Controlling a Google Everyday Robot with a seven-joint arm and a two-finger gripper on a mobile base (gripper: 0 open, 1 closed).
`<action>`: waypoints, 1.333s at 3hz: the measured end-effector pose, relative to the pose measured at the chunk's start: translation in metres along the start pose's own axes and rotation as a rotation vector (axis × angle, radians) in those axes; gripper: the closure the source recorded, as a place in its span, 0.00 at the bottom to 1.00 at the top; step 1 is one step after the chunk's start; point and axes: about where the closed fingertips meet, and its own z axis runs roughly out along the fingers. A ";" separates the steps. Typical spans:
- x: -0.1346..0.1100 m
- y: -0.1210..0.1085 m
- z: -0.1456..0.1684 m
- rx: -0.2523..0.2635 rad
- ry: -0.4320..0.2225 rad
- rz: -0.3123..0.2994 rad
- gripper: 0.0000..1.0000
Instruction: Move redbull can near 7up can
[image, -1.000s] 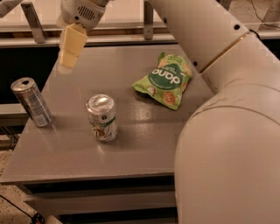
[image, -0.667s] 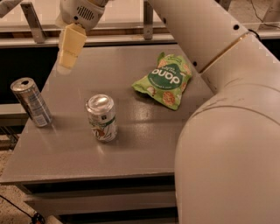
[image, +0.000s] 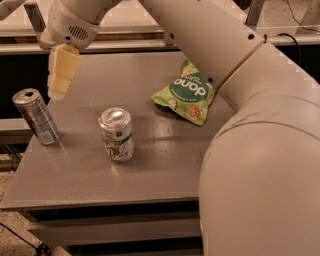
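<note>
Gripper (image: 61, 80) hovers 1 o'clock of redbull can (image: 36, 116), its state can't tell. Can ungrasped, 9 o'clock of 7up can (image: 116, 134); whole move left.

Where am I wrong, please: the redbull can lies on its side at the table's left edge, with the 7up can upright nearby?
The camera view shows the redbull can standing upright at that edge, the gripper hovering near it; the 7up can is upright nearby.

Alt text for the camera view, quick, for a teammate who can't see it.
The claw hangs over the table's left side, near the upright redbull can, not touching it. The 7up can stands apart to that can's right, nearer the front; a green snack bag lies farther back right.
</note>
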 end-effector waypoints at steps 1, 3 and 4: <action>-0.017 0.006 0.028 -0.036 -0.034 -0.055 0.00; -0.026 0.028 0.056 -0.118 -0.002 -0.072 0.16; -0.021 0.036 0.062 -0.149 0.023 -0.049 0.40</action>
